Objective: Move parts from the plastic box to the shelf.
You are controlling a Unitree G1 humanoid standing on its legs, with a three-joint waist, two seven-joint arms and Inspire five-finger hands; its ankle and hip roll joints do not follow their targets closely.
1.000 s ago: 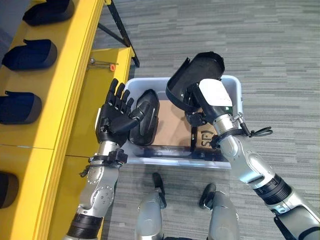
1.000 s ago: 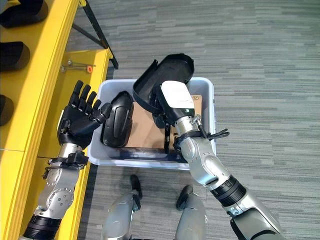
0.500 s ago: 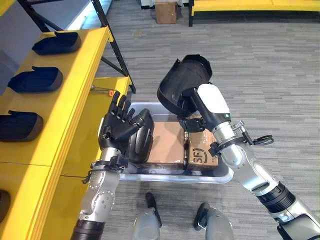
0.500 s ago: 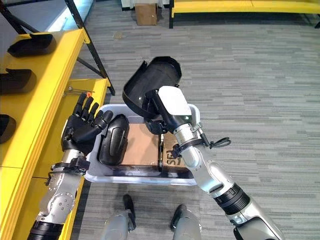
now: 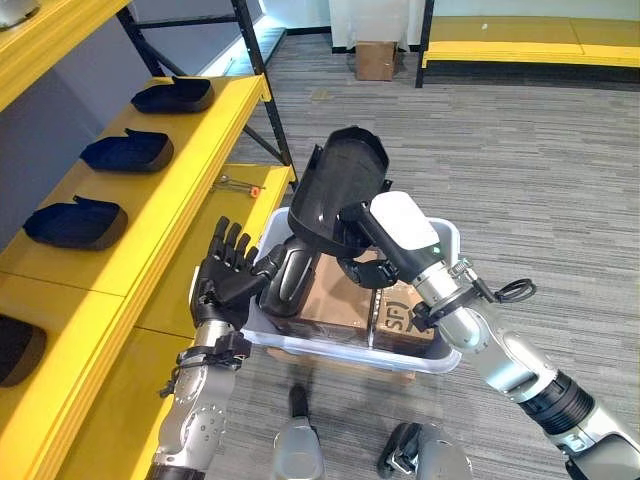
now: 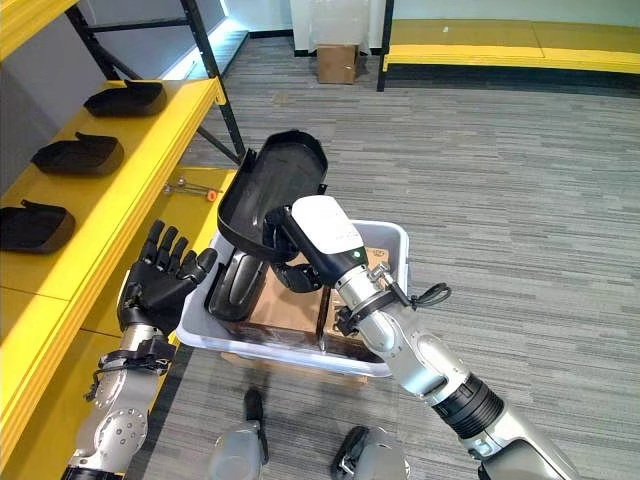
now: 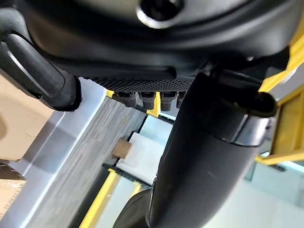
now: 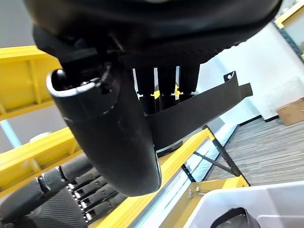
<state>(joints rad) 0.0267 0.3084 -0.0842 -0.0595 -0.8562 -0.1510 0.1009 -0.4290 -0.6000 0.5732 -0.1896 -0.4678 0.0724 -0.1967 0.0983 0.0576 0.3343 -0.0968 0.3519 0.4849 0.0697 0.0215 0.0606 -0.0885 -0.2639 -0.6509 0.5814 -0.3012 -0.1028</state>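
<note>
Left eye view: right hand (image 5: pixel 368 228) curled on black part (image 5: pixel 335 190), raised above plastic box (image 5: pixel 447 240); left hand (image 5: pixel 226 278) fingers spread, empty, beside box's shelf-side rim; second part (image 5: pixel 292 282) inside box; right wrist view adds left hand's fingers (image 8: pixel 90 183) below the held part; shelf (image 5: pixel 150 210) carries parts.

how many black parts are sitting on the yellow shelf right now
4, in a row along the shelf: far part, next part, third part, and nearest part, cut off by the view's edge. More may lie out of view.
</note>
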